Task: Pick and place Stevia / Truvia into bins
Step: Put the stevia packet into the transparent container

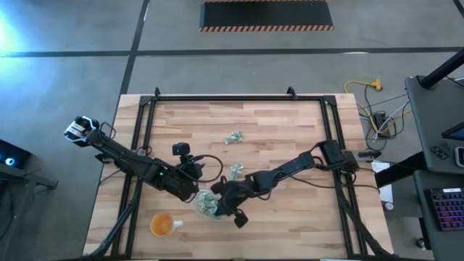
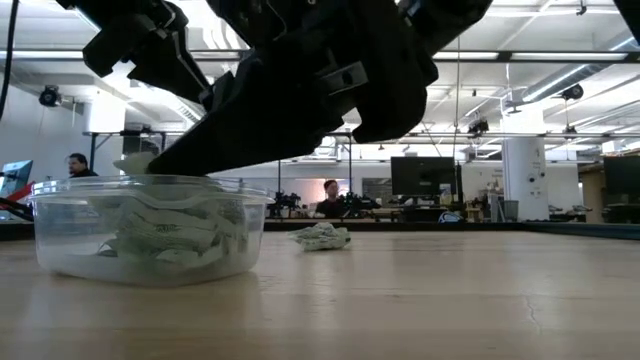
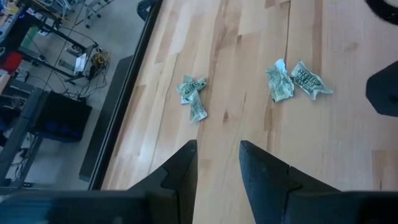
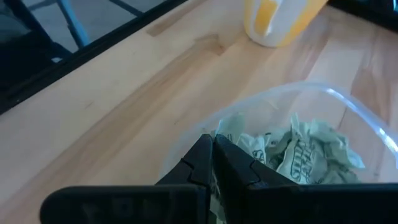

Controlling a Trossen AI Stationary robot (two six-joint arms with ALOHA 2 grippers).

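The clear plastic bin (image 1: 205, 204) stands near the table's near edge and holds several crumpled pale green Stevia packets (image 4: 298, 149). My right gripper (image 4: 213, 154) is shut just above the bin's rim (image 2: 150, 182), with a pale packet (image 2: 133, 161) at its tips. My left gripper (image 3: 217, 163) is open and hovers left of the bin, touching nothing. Loose packets lie flat on the wood: one clump (image 1: 236, 171) near mid-table, shown as two pieces (image 3: 292, 81) in the left wrist view, and another clump (image 1: 233, 137) farther back (image 3: 193, 98). My right gripper pinches a small pale packet between its two fingertips; a thin pale strip (image 4: 216, 182) shows between the fingers. The fingers slant down toward the bin from the table's right. The packet is lifted clear, just above the bin's rim and the packets inside.
An orange cup with a handle (image 1: 161, 225) stands left of the bin toward the table's near edge (image 4: 280, 18). A black frame (image 1: 239, 97) borders the table. Bare wood lies right of the bin (image 2: 450, 290). People sit at desks in the room beyond.
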